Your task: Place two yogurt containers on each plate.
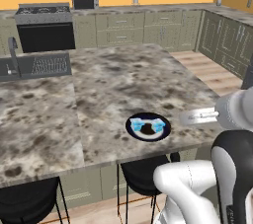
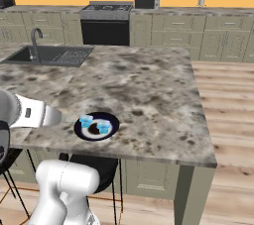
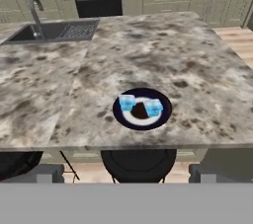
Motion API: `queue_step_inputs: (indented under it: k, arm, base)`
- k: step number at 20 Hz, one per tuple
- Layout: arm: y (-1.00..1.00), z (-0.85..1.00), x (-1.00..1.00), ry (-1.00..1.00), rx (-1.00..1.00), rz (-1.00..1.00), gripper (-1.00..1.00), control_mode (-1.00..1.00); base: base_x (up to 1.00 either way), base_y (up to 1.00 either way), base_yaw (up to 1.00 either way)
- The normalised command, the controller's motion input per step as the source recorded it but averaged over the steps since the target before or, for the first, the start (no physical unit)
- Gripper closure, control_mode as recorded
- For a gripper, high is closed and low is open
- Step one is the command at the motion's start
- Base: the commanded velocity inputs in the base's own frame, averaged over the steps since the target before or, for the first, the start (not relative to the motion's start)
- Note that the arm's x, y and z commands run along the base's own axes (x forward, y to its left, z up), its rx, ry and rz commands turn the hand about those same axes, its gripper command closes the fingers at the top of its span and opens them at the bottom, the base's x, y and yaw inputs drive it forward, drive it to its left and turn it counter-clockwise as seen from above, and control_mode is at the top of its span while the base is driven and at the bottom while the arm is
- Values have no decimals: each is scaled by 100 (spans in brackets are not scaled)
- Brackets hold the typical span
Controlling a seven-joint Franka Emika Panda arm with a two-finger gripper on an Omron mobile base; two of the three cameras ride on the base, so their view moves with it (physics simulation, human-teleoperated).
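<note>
Stool [image 3: 138,165], perhaps, below navy plate [image 3: 118,117]

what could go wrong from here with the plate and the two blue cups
1. The navy plate lies near the counter's front edge, above a stool; a bump on the next approach could push it off.
2. The two light blue yogurt cups stand loose on its white ring, so a nudge to the plate could tip them or slide them off.
3. The hand is open and holds nothing, and no other plate or cup is nearby.
</note>
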Motion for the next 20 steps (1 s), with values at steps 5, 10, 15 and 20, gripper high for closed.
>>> queue_step_inputs:
  k: [5,10,15,20]
  arm:
    - [15,-10,36,-6,0,0,-100,-100]
    - [20,-24,55,-9,0,0,-100,-100]
    - [3,-51,39,-4,0,0,-100,-100]
    - [10,-27,40,0,0,0,-100,-100]
  base:
    - [0,0,0]
    - [0,0,0]
    - [0,0,0]
    - [0,0,0]
